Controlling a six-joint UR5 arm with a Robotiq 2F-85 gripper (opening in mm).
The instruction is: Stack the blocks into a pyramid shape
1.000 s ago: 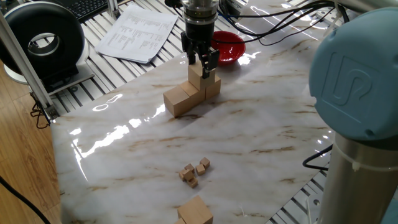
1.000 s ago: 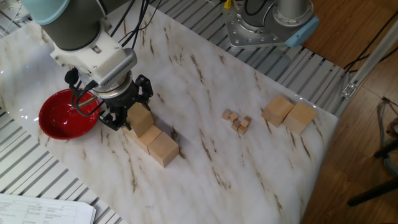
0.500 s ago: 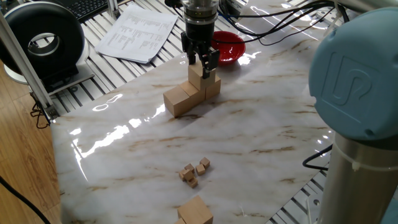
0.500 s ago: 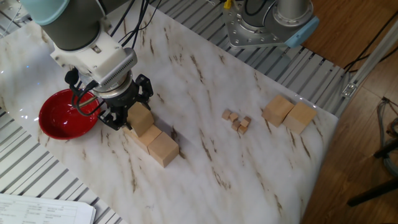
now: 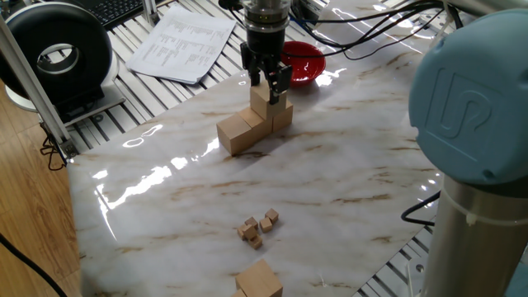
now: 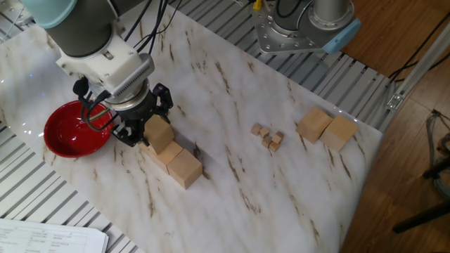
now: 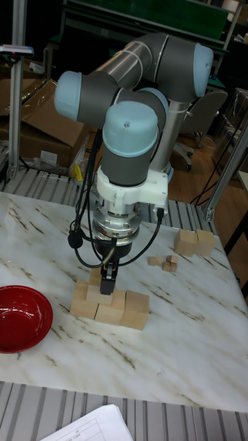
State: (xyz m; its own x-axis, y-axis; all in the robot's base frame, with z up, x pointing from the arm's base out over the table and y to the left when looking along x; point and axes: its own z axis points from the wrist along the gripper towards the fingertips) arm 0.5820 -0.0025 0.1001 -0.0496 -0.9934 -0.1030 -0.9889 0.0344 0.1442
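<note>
My pincer [image 5: 268,80] hangs straight down over the pyramid shape [image 5: 254,122], exactly where it was a second ago; I can find no change between then and now in either fixed view. My two fingers [image 6: 131,133] flank the upper block [image 6: 159,133], one on each side of it. The gap between them is about a block wide, but I cannot tell whether the pads press on the wood or stand just off it. In the tall fixed view my pincer [image 7: 108,282] covers only the right-hand part of that upper block [image 7: 100,293], and the rest shows.

That upper block [image 5: 262,101] sits on a bottom row of three blocks [image 6: 184,169] lying in a line on the marble table [image 5: 346,173], each touching the next. It rests over the end of the row nearer the red bowl [image 6: 74,129], not over the middle. From the tall fixed view the row [image 7: 136,309] runs left to right in front of my wrist.

The red bowl [image 5: 303,63] stands just beside the stack, on the far side from the loose pieces. Two more large blocks [image 6: 327,128] sit touching each other near the table's edge, well apart from the stack; in the tall fixed view this pair [image 7: 193,242] lies behind and to the right. Between the pair and the stack lies a small cluster of tiny cubes [image 6: 268,136]. None of these has moved since the earlier frames. A sheet of printed paper [image 5: 183,41] lies off the marble on the slatted surface.
</note>
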